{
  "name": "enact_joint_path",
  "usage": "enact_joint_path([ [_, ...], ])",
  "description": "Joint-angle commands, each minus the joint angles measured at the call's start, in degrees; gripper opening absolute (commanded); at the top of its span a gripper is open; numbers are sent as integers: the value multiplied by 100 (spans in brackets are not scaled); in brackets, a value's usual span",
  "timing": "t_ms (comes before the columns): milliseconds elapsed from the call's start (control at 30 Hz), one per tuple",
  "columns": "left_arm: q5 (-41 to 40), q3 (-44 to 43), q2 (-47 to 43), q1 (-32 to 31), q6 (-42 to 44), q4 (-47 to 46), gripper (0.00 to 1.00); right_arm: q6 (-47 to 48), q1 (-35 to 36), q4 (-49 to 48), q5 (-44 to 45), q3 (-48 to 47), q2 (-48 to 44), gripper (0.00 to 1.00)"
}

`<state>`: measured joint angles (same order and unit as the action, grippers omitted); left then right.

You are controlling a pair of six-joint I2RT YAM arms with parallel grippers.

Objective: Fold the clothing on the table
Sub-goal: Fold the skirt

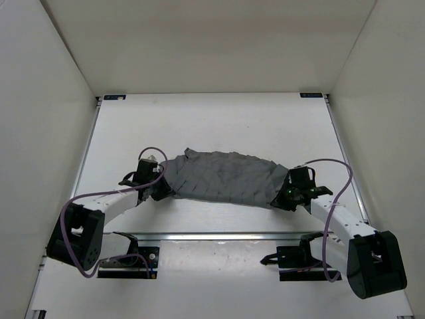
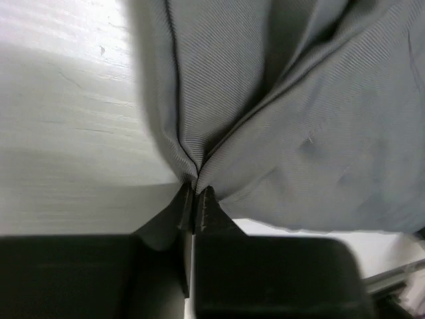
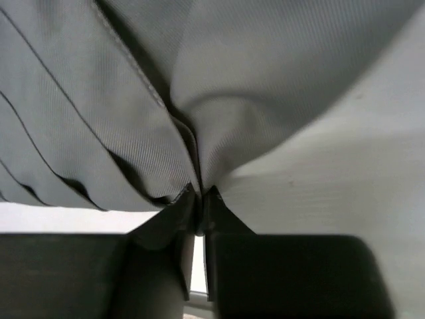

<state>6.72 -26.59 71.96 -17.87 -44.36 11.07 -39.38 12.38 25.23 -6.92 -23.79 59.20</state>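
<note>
Your left gripper [image 2: 194, 194] and right gripper [image 3: 199, 194] each clamped one end of the clothing [image 1: 222, 178], seemingly with no fold made yet.

Place: robotics lab test cell | Evidence: white walls [image 1: 40, 100] closing in the railed table [image 1: 212, 126] at 9, 12, 3 o'clock | cabled left arm [image 1: 109, 199] and right arm [image 1: 335, 218] sitting bolted at 6 o'clock

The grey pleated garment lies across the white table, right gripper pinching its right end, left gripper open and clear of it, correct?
Not quite. The left gripper is also shut on the clothing, pinching its left end, as the left wrist view shows. The right gripper does pinch the right end.
</note>
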Motion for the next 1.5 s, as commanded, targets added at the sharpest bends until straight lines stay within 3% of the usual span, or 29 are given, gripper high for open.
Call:
enact_joint_path([
  [0,-110,101,116,-33,-151,-219,0,26,-77,-238,-169,103,109,1],
  [133,13,119,151,-146,-196,-299,0,622,-700,-107,-126,-265,13,0],
  [267,-127,215,72,-401,-328,-377,0,1344,-949,-54,-240,-1378,196,0],
  [400,-197,312,81,-375,-398,-553,0,2265,173,70,-458,-2917,933,0],
  [567,-338,321,46,-428,-512,-676,0,2242,1764,-96,-812,-4237,2137,0],
  [767,-339,286,-77,-340,-504,-667,0,2180,2987,-449,-1092,-5293,3447,0],
  [967,-356,461,-182,-235,-547,-746,0,2136,3551,-598,-1408,-6136,4345,0],
  [1367,-224,681,-271,-156,-600,-870,0,1943,3912,-695,-2418,-6743,5618,1],
  [1433,-285,760,-393,-121,-539,-843,2,1741,3834,-887,-2751,-6701,5769,0],
  [1467,-233,830,-428,1,-513,-896,8,1766,3798,-976,-2893,-6674,5813,0],
])
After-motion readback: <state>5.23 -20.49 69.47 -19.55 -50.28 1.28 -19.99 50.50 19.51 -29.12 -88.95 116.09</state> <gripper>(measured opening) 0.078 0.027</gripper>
